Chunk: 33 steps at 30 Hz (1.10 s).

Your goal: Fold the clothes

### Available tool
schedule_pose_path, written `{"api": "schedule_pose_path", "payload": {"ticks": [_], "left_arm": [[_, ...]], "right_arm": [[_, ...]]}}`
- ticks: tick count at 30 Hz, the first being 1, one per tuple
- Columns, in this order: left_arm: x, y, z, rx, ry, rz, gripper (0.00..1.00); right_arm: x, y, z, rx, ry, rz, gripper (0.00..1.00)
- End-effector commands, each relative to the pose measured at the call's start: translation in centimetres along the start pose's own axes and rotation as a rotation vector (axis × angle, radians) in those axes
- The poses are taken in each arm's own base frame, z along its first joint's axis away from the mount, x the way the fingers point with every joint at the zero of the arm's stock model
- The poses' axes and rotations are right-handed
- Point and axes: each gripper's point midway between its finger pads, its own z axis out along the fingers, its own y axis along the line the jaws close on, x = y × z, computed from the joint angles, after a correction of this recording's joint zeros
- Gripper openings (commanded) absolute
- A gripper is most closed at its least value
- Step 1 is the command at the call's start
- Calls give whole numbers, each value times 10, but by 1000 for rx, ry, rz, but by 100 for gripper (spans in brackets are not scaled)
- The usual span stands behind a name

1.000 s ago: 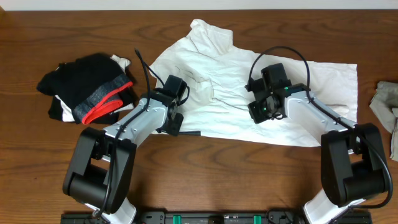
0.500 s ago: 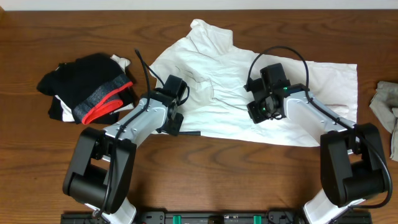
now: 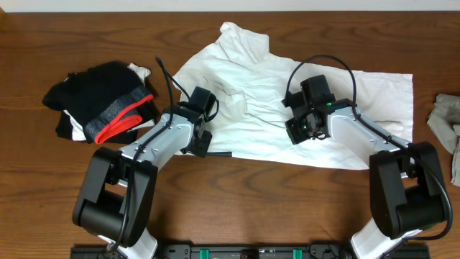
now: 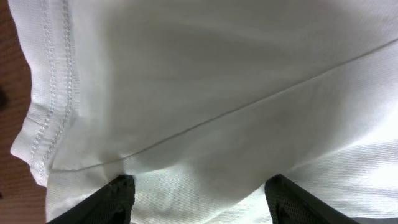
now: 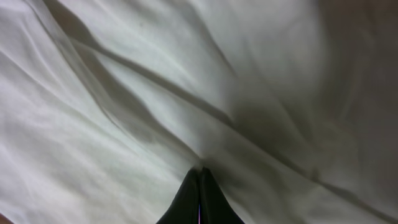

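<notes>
White T-shirt (image 3: 251, 119) lies spread and rumpled on the wooden table (image 3: 43, 180), sleeve hem stitching visible in the left wrist view. Left gripper (image 4: 199, 202) is at the shirt's near-left edge, fingers (image 4: 118, 199) set wide apart with cloth lying between them, nothing pinched. Right gripper (image 5: 199, 186) is on the shirt's middle-right, tips pressed together on a crease of its fabric. Black garments (image 3: 100, 97) with a grey-and-red band are heaped well left of the shirt. Grey-beige piece (image 3: 445, 119) lies right of the shirt, apart from it.

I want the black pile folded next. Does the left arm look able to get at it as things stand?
Probably yes. The black pile lies on the table left of the left gripper, nothing standing between. Its fingers are open over the white T-shirt, so it seems free to move.
</notes>
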Motion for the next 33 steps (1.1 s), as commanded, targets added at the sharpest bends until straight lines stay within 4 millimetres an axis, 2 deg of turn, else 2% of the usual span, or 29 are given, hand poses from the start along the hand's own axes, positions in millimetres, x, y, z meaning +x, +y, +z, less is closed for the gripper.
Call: {"api": "schedule_pose_path", "payload": {"ticks": [1, 9, 12, 14, 16, 20, 25, 29, 33], "left_arm": [[4, 3, 5, -11, 18, 0, 69], [4, 3, 5, -11, 17, 0, 69], [4, 4, 5, -18, 17, 0, 70], [4, 4, 5, -18, 17, 3, 70], [4, 4, 5, -17, 17, 3, 70], [4, 4, 5, -18, 17, 3, 70], [4, 4, 5, -17, 17, 3, 70], [4, 4, 5, -17, 17, 3, 70], [4, 4, 5, -17, 17, 3, 70]], "right_arm": [[-1, 2, 2, -11, -3, 29, 1], [-22, -20, -17, -19, -99, 122, 1], [-23, -14, -19, -94, -106, 104, 2], [-19, 0, -20, -164, -94, 49, 20], [-13, 6, -18, -179, -72, 40, 34], [-8, 18, -16, -184, -43, -18, 43], [-7, 15, -13, -117, -29, -41, 40], [-6, 2, -9, -40, -30, -16, 26], [-5, 2, -7, -39, -36, -15, 23]]}}
